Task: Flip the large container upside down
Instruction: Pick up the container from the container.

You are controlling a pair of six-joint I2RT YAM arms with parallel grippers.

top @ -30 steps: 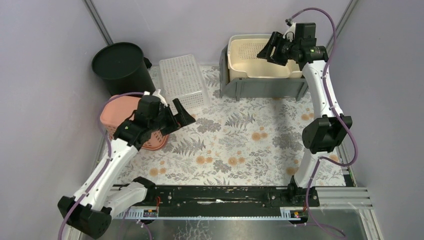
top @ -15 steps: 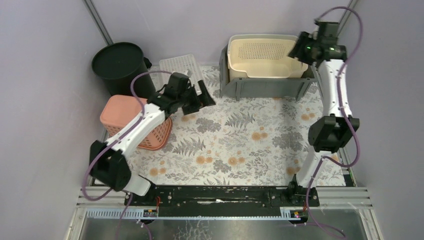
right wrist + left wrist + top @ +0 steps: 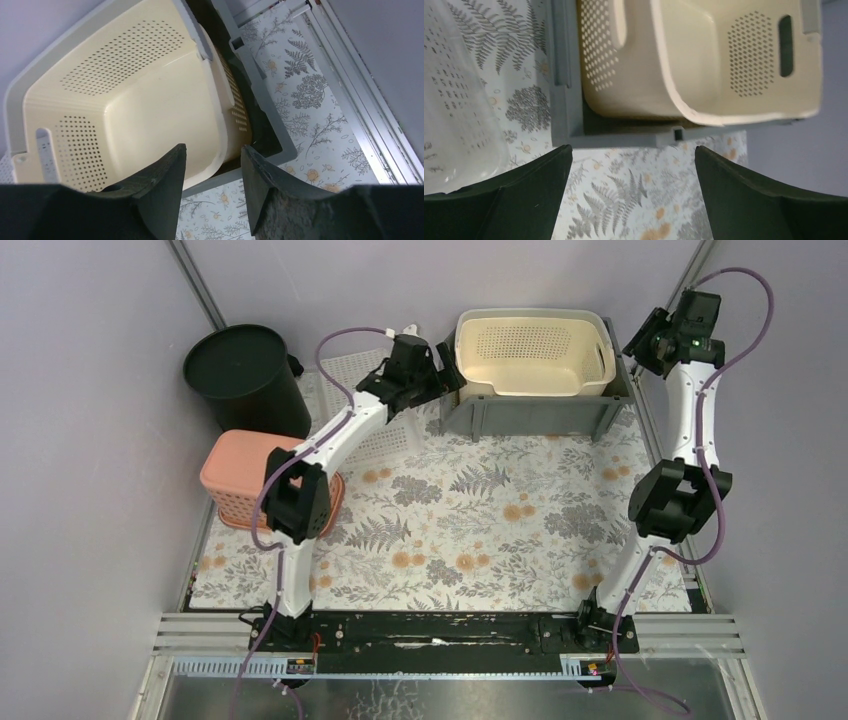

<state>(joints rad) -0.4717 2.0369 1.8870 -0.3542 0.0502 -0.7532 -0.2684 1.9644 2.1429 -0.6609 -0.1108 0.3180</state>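
Note:
The large container (image 3: 530,412) is a grey crate at the back of the mat, standing upright with a cream perforated basket (image 3: 533,352) nested inside it. My left gripper (image 3: 440,376) hovers at the crate's left end, jaws wide open and empty. In the left wrist view the left gripper (image 3: 633,148) looks past the grey wall (image 3: 565,100) and the cream basket (image 3: 704,65). My right gripper (image 3: 648,340) is high at the crate's right end. The right gripper (image 3: 214,147) is open with a narrow gap and holds nothing, above the basket's rim (image 3: 140,100) and the grey corner (image 3: 280,146).
A black round bin (image 3: 245,370) stands at the back left. A white perforated basket (image 3: 365,405) lies beside it under the left arm. A pink basket (image 3: 250,480) sits at the mat's left edge. Purple walls and metal frame rails (image 3: 690,570) close in the sides.
The left arm swung from over the pink basket across to the grey crate's left end. The right arm moved from above the cream basket out to the crate's right end, and its jaws narrowed.

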